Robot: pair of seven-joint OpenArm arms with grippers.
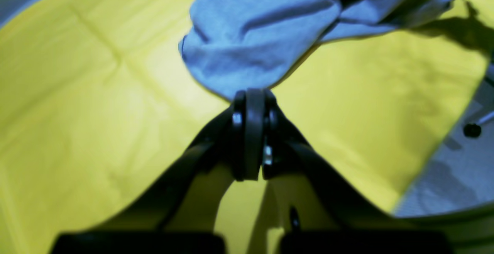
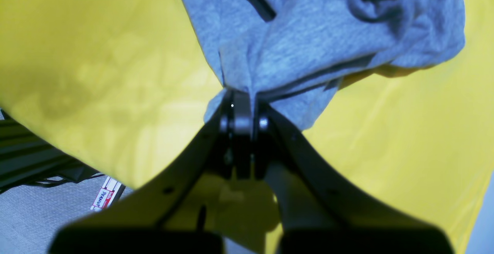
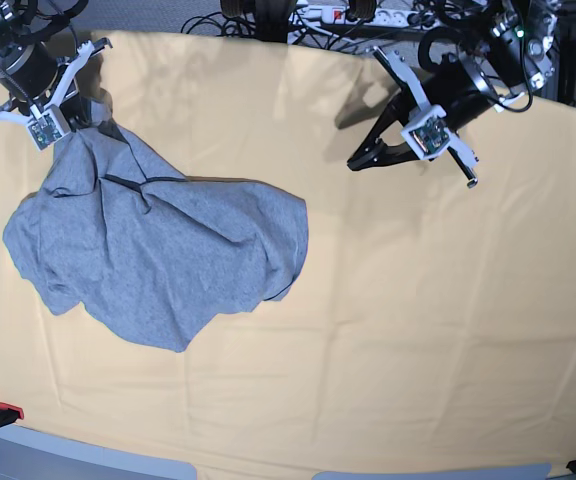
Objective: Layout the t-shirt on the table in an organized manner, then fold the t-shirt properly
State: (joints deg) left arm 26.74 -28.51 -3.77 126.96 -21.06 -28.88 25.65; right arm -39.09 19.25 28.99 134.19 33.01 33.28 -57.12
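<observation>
The grey t-shirt (image 3: pixel 168 250) lies crumpled on the left half of the yellow-orange table (image 3: pixel 418 300). Its lettering is hidden, and only a dark strip shows near the top. My right gripper (image 3: pixel 80 128) is at the shirt's far left corner. In the right wrist view it (image 2: pixel 239 95) is shut on a bunched fold of the shirt (image 2: pixel 308 34), lifted off the cloth (image 2: pixel 77 53). My left gripper (image 3: pixel 353 163) is shut and empty, right of the shirt and apart from it. In the left wrist view it (image 1: pixel 251 93) points at the shirt (image 1: pixel 262 26) over the cloth (image 1: pixel 77 92).
Cables and a power strip (image 3: pixel 348 15) lie beyond the table's far edge. Grey floor shows past the table edge in the left wrist view (image 1: pixel 455 169) and in the right wrist view (image 2: pixel 38 215), where a small label (image 2: pixel 104 198) also lies.
</observation>
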